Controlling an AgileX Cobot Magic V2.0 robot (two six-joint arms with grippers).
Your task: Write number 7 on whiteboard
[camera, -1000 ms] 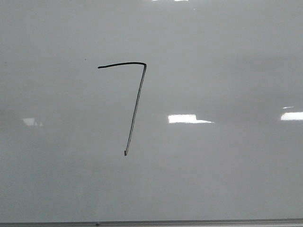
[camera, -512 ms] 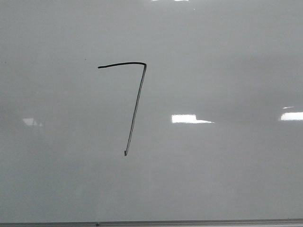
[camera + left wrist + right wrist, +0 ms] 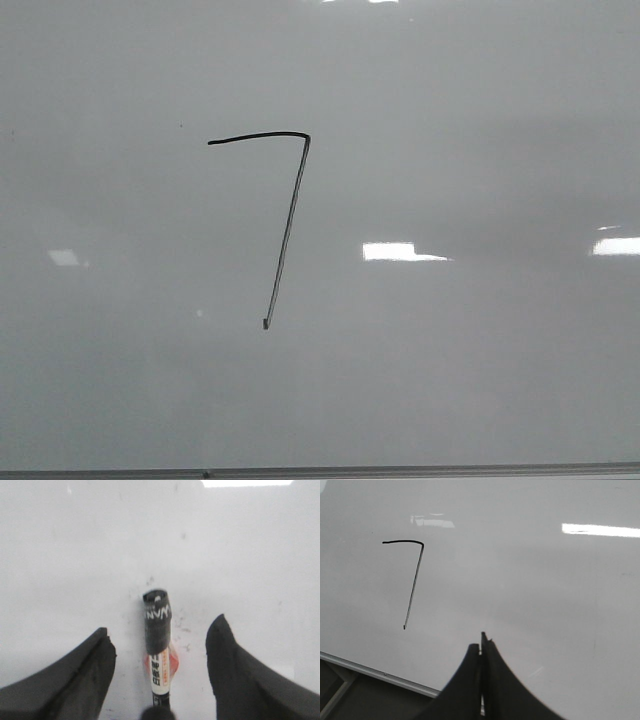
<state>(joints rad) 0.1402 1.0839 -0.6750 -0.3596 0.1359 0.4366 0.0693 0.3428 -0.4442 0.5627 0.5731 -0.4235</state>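
The number 7 (image 3: pixel 288 225) is a thin black line on the glossy whiteboard (image 3: pixel 480 150), with a short top bar and a long slanted downstroke. The right wrist view also shows the number 7 (image 3: pixel 413 582) on the whiteboard (image 3: pixel 545 580), well away from my right gripper (image 3: pixel 481 641), which is shut with nothing in it. My left gripper (image 3: pixel 161 625) is open. A marker (image 3: pixel 158 652) with a black cap and a white and orange label lies between its spread fingers, touching neither, on a white smudged surface. Neither gripper shows in the front view.
A thin metal edge (image 3: pixel 400 468) runs along the bottom of the board; in the right wrist view the metal edge (image 3: pixel 370 671) has a dark area below it. Bright glare patches (image 3: pixel 400 251) lie to the right of the 7.
The drawn 7 is the same in all three front frames. Only the glare patches shift a little and the one at the left dims.
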